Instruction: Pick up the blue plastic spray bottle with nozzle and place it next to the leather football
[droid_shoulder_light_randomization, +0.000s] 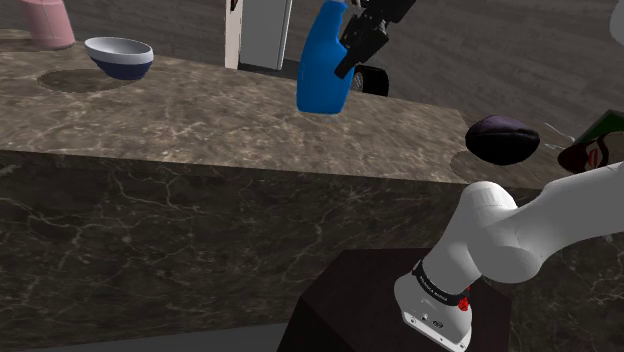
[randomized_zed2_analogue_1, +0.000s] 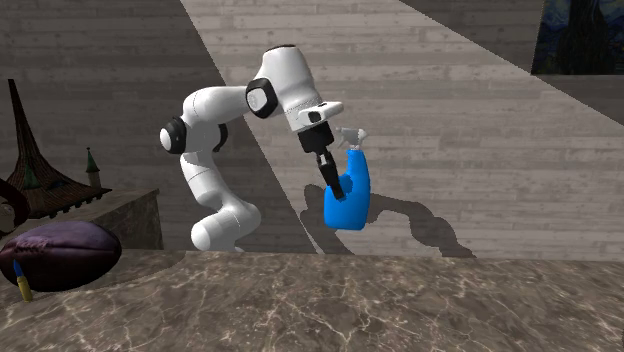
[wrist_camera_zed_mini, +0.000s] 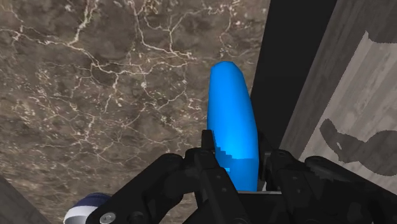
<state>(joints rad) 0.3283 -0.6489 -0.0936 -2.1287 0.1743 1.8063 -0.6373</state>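
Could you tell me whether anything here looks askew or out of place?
Only the blue spray bottle: it hangs slightly tilted in the gripper, above the marble counter. The bowl and dark football sit normally.

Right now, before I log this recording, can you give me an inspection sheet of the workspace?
Surface: dark counter with a veined, marble-like look.
Job's things: blue spray bottle held in the air above the counter; dark purple football lying on the counter, apart from the bottle.
Clutter: white-and-blue bowl; pink vessel; dark green object beside the football.
Grippers: tool shut on the bottle.
Cables: nothing seen.
Surroundings: plank floor; white upright object behind the counter.
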